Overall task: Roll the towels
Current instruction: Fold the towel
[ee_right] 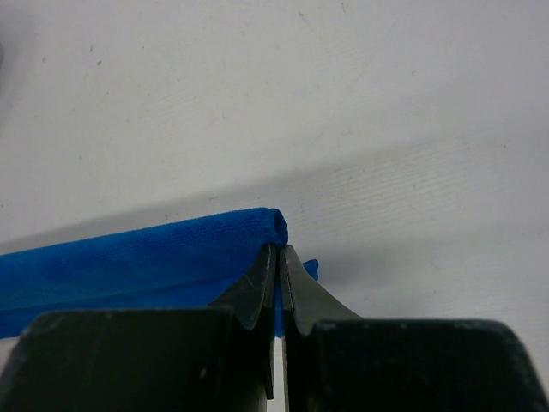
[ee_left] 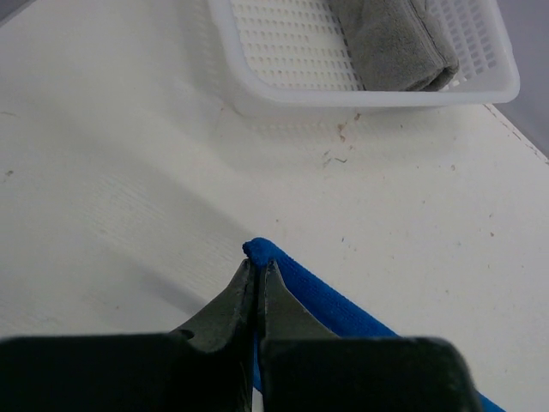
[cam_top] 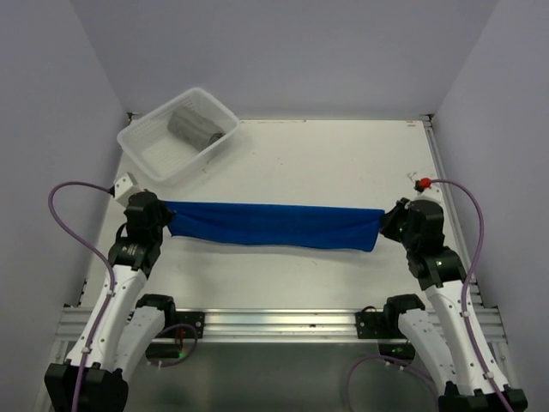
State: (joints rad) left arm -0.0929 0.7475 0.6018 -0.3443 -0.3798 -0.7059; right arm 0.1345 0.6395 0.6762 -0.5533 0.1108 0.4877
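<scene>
The blue towel (cam_top: pixel 274 225) is stretched as a long narrow band across the table, held off it between both arms. My left gripper (cam_top: pixel 169 214) is shut on its left end, where blue cloth (ee_left: pixel 343 305) pokes out past the pinched fingertips. On the other end my right gripper (cam_top: pixel 383 225) is shut too, with the folded blue edge (ee_right: pixel 154 262) bulging just above the jaws. The grey towel (cam_top: pixel 196 127) lies rolled inside the white basket, and the left wrist view shows the grey towel (ee_left: pixel 396 45) there as well.
The white ribbed plastic basket (cam_top: pixel 144 148) stands at the back left of the white table (cam_top: pixel 326 163), just beyond the left gripper. In the left wrist view the basket (ee_left: pixel 283 81) lies straight ahead. Purple cables loop beside both arms.
</scene>
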